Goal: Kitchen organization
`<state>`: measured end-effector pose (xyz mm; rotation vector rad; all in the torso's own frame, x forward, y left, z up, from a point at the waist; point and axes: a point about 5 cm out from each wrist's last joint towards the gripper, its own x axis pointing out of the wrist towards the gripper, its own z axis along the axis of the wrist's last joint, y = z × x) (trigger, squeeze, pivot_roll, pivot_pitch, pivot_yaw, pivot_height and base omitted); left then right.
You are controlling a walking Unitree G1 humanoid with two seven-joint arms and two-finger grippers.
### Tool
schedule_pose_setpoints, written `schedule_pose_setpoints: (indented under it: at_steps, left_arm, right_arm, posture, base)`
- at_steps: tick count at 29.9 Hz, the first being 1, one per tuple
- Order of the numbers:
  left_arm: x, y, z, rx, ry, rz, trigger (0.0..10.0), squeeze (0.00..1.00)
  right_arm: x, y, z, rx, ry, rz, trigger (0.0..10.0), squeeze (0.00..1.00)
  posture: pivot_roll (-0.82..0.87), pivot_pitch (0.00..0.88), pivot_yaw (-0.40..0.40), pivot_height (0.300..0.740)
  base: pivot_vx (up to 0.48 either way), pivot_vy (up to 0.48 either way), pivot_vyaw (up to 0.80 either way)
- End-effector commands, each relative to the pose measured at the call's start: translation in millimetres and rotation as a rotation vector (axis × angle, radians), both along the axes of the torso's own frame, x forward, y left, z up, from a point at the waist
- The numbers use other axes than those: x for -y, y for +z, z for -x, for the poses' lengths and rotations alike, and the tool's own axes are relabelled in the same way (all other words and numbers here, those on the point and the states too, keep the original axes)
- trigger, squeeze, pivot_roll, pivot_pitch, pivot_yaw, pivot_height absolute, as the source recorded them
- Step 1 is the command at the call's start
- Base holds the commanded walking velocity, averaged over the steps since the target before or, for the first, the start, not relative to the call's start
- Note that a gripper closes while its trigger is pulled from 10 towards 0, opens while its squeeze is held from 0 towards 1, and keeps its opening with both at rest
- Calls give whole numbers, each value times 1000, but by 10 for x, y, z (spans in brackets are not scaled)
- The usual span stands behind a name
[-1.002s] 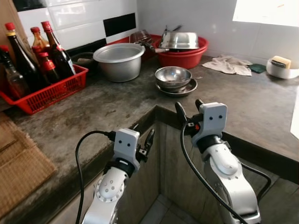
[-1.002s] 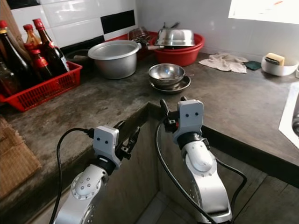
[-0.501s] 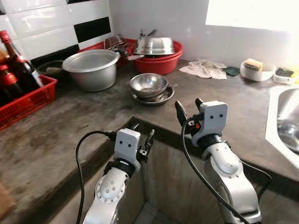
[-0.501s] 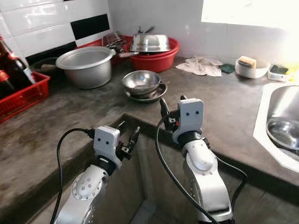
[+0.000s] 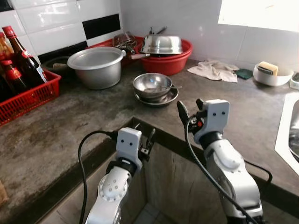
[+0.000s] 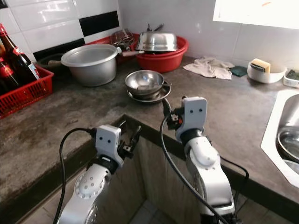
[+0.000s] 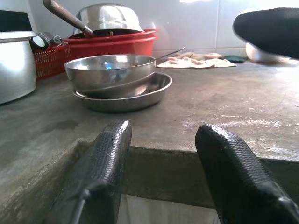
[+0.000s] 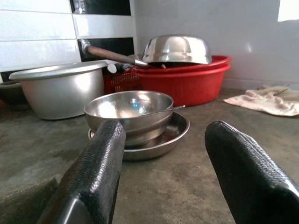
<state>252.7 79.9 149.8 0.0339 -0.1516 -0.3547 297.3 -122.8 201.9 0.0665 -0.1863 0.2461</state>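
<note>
The head camera has swung back toward the robot's left over the last half second: the red crate (image 5: 29,95) of bottles (image 5: 21,58) shows more fully again at the left, and the sink (image 6: 284,135) has slid toward the right edge. The things themselves have not moved; only the view has turned. Both arms sit in the same raised pose as before, so no grasp has begun, and the robot seems to be surveying the corner tabletop (image 5: 84,121) to choose what to tidy.

The left gripper (image 5: 143,140) hangs just off the tabletop's inner corner edge, its fingers (image 7: 100,158) apart and holding nothing. The right gripper (image 5: 190,108) is higher, above the edge, fingers (image 8: 96,163) also apart and empty. Both wrist views look straight at the steel bowl (image 5: 152,85), which rests in a shallow steel plate (image 5: 163,99) on the tabletop ahead, near but not yet within reach.

Behind it stand a large aluminium pot (image 5: 97,66) and a red basin (image 5: 174,60) with an upturned steel bowl (image 5: 161,44) on it. A cloth (image 5: 214,71) lies farther right, next to a white dish with a sponge (image 5: 268,72).

The bowl and plate look like the likeliest next target, since both grippers face them.
</note>
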Motion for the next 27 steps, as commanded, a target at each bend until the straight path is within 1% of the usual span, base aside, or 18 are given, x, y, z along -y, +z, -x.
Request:
schedule_pose_setpoints:
  at_steps: [1,3,4,7,10,14,17,19,23,25,27]
  left_arm:
    - [-57,-40,2,-19,34,0,10000,0]
    - [-82,-60,9,-25,48,-5,10000,0]
    - [-82,-60,9,-25,48,-5,10000,0]
    - [-89,-56,24,-16,55,-10,10000,0]
    - [-89,-40,38,-8,64,0,10000,0]
    - [-85,-36,42,-3,59,3,10000,0]
    - [-84,-49,33,-17,64,8,10000,0]
    - [-80,-64,25,-38,62,25,10000,0]
    - [-73,-57,22,-29,53,19,10000,0]
    - [-68,-60,24,-30,54,14,10000,0]
    - [-70,-65,25,-32,56,12,10000,0]
  right_arm:
    - [26,18,-66,1,20,-11,10000,0]
    - [40,27,-126,2,51,6,10000,0]
    - [40,27,-126,2,51,6,10000,0]
    - [58,62,-204,12,67,29,10000,0]
    - [58,122,-258,30,83,41,10000,0]
    - [40,126,-255,40,95,42,10000,0]
    - [25,114,-240,45,101,34,10000,0]
    - [30,106,-239,43,99,29,10000,0]
    - [50,94,-223,41,95,13,10000,0]
    - [77,105,-212,47,102,-13,10000,0]
    - [88,107,-213,49,102,-13,10000,0]
  posture:
    - [75,40,6,740]
    - [77,42,2,740]
    - [77,42,2,740]
    - [83,48,-7,740]
    - [83,53,-14,740]
    - [80,53,-9,740]
    - [78,52,-6,740]
    - [78,52,-6,740]
    - [74,50,-1,740]
    - [76,49,-4,740]
    - [75,49,-4,740]
  base:
    - [0,0,0]
    - [0,0,0]
    - [0,0,0]
    - [0,0,0]
    - [389,0,0]
    - [455,0,0]
    - [307,0,0]
    - [0,0,0]
    - [0,0,0]
    - [0,0,0]
    - [0,0,0]
